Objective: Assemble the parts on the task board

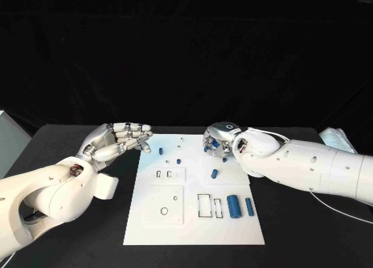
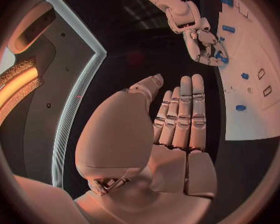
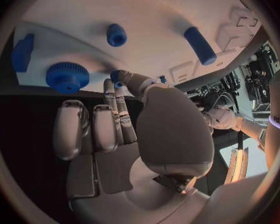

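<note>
At the near end of the task board (image 1: 154, 234) two blue cylinders (image 1: 233, 205) lie lengthwise, well apart from both hands. Further up, the left robot hand (image 1: 120, 139) hovers empty, fingers apart, off the board's left edge. At the far edge the right robot hand (image 1: 219, 139) pinches a small blue part (image 3: 117, 76) (the nearer arm for this work), gear (image 3: 67, 77) just beside.

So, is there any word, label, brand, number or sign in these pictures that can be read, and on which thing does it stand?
None can be read.
Task board: printed black outlines, no letters or numbers.
Blue parts: plain, unmarked.
Left hand and right hand: no readable marking.
Left arm: a small dark spot at the wrist, too small to tell whether it is text.
</note>
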Robot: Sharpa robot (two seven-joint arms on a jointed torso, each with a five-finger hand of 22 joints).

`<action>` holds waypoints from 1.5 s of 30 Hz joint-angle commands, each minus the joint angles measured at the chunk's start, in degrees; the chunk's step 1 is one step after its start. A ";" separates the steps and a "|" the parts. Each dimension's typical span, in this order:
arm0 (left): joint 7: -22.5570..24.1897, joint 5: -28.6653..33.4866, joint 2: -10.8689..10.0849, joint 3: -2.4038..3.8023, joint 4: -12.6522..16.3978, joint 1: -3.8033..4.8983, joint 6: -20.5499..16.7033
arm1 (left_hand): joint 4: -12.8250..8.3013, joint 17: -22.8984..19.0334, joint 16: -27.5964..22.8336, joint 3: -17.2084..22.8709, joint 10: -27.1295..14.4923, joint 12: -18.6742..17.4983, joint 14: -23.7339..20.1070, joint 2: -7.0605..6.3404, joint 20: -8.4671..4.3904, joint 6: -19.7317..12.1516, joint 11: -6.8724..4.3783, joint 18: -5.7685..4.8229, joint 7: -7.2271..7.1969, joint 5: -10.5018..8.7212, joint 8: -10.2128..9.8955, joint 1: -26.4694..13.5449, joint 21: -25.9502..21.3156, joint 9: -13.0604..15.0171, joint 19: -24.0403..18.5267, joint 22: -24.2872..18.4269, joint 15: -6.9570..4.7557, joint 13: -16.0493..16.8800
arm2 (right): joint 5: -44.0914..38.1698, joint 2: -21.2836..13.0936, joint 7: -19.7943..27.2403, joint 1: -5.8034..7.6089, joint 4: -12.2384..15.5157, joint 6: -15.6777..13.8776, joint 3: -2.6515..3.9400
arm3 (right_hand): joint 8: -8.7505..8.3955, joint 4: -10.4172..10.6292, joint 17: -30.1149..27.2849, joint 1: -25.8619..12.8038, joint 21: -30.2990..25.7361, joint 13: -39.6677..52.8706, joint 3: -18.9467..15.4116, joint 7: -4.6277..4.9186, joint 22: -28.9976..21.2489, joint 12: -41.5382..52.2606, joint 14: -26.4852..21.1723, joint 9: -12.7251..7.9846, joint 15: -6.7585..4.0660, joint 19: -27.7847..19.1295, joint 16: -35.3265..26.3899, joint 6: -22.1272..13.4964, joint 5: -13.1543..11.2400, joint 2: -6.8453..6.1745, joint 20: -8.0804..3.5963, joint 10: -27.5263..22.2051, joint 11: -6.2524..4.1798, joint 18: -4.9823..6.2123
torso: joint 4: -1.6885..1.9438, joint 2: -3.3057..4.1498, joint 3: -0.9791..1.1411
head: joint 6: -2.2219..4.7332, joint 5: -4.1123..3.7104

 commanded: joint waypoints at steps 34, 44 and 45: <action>-0.26 -0.28 0.41 0.05 0.48 0.41 1.57 | -0.18 0.15 0.42 0.49 -0.47 -0.22 -0.61 0.17 0.00 -0.38 0.10 -0.52 0.82 -0.15 -0.26 -0.34 0.64 -0.08 -0.42 0.24 -0.08 0.09 | -0.74 11.50 -2.54 0.38 -9.87 -10.16 1.00 | 0.02 -0.24 -0.26 0.68 0.17 1.47 -0.05 0.08 0.12 -0.62 2.17 1.46 -0.38 -0.06 0.42 -0.66 -1.04 0.64 -0.26 1.19 -1.14 -1.04 | 1.55 1.17 -0.83 | 0.58 0.00; -0.66 -0.28 0.55 0.05 0.34 0.46 1.49 | -0.10 0.20 0.55 0.52 -0.56 -0.21 -0.66 0.22 0.09 -0.44 0.15 -0.50 0.86 -0.18 -0.29 -0.59 0.81 -0.08 -0.55 0.35 -0.02 0.10 | -0.47 11.90 -2.00 0.18 -10.48 -9.00 0.94 | 0.00 -0.24 -0.30 0.64 0.07 1.50 -0.01 0.11 -0.01 -0.70 2.15 1.50 -0.35 -0.12 0.41 -0.75 -0.98 0.65 -0.25 1.13 -1.10 -1.01 | 1.75 1.42 -1.14 | 0.17 -0.22; -0.69 -0.28 0.56 0.05 0.32 0.47 1.50 | -0.10 0.20 0.55 0.52 -0.56 -0.21 -0.66 0.22 0.09 -0.44 0.15 -0.50 0.86 -0.18 -0.29 -0.59 0.81 -0.08 -0.55 0.35 -0.02 0.10 | -0.41 11.90 -1.93 0.16 -10.45 -8.92 0.93 | 0.00 -0.24 -0.30 0.64 0.07 1.50 -0.01 0.11 -0.01 -0.70 2.15 1.50 -0.35 -0.12 0.41 -0.75 -0.98 0.65 -0.25 1.13 -1.10 -1.01 | 1.74 1.45 -1.11 | 0.09 -0.17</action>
